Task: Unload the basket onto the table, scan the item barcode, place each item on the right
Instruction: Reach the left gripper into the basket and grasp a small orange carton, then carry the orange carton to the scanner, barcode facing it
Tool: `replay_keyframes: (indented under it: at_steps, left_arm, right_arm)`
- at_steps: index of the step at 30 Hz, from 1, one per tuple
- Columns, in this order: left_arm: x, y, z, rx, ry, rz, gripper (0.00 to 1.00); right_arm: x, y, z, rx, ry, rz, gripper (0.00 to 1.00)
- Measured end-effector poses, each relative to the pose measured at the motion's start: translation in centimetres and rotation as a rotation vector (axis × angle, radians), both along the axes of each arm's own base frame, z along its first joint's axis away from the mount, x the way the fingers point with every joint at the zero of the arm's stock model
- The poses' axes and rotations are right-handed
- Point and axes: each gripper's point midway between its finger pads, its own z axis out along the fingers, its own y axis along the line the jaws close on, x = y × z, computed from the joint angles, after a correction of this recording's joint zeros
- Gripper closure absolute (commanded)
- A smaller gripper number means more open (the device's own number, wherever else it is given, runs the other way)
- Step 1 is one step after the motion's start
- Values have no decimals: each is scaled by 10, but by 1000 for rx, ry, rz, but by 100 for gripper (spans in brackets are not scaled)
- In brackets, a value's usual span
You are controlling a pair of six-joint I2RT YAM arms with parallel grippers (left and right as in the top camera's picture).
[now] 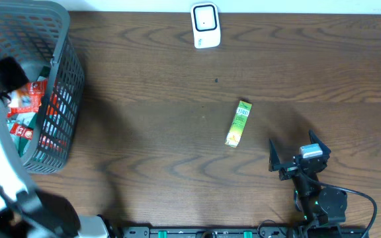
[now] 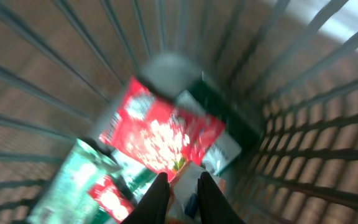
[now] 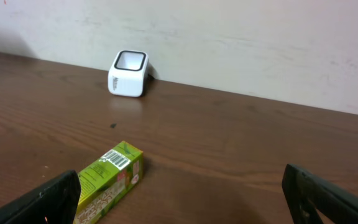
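— Where's your item?
— The slim green cardboard carton (image 1: 239, 123) lies on the wooden table (image 1: 144, 132), just beyond your wide-open right gripper (image 1: 291, 140).
— And your left gripper (image 2: 184, 196)?
— It's inside the grey plastic basket (image 1: 65, 73). It's nearly closed, most likely gripping something.

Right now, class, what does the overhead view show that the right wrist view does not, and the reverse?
Only overhead: the grey slatted plastic basket at the left end of the dark wooden table, holding red and white packets.
Only right wrist: the pale wall behind.
Both: the green and yellow cardboard box, the table, the white box-shaped scanner and the open right gripper.
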Motion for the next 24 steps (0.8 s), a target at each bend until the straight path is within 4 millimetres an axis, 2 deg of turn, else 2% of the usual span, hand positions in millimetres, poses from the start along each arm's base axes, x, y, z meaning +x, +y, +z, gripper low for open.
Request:
replay_keyframes:
  at_steps: [1,2,7,8,12,14,17,21,24]
  left_arm:
    - [-6,-1,27,42,-64,15,88]
    - [-8,-2,34,51,-83,20,88]
    - [-42,-23,117,131,-294,63,88]
    - [-52,-33,134,142,-343,66,88]
    - [-76,-79,167,117,-440,15,88]
    - [-85,-110,169,72,-447,-43,89]
    - [-90,-151,157,2,-402,-143,88]
    - [-81,-204,125,-95,-290,-286,88]
    - [-64,-239,89,-145,-176,-360,88]
  right_arm:
    - [0,0,0,0,0,0,1]
    - [0,0,0,0,0,0,1]
    - [0,0,0,0,0,0,1]
    - [0,0,0,0,0,0,1]
    - [0,0,0,0,0,0,1]
    - [0,0,0,0,0,0,1]
    - [0,0,0,0,0,0,1]
    - [0,0,0,0,0,0,1]
    - [0,0,0,0,0,0,1]
